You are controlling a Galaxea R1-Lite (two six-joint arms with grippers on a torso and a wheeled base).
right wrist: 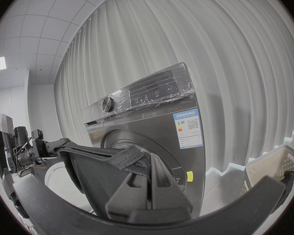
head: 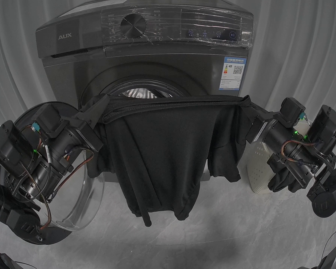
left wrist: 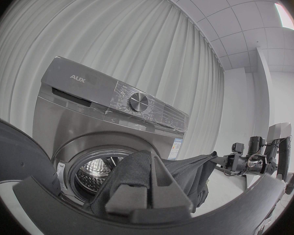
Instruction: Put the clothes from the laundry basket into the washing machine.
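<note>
Black cloth garment (head: 164, 150): you held it spread, evidently for loading, before the grey washing machine (head: 156, 62), left gripper (head: 96, 111) and right gripper (head: 251, 111) clamped on its hem.

Soft, even, fairly bright light falls from overhead; a lit ceiling panel (left wrist: 284, 15) glows white high above the left gripper (head: 99, 109). The plastic film (head: 175, 27) on the washing machine (head: 145, 68) throws small glints, and the steel drum (left wrist: 94, 173) shines just behind that gripper. Between it and the right gripper (head: 250, 107), the black garment (head: 164, 150) reads as a dark mass with few folds showing. A broad, soft shadow lies on the floor (head: 212, 240) below both grippers. All 3 views bow straight lines towards the edges, and the 2 wrist views fall to black at their corners.
</note>
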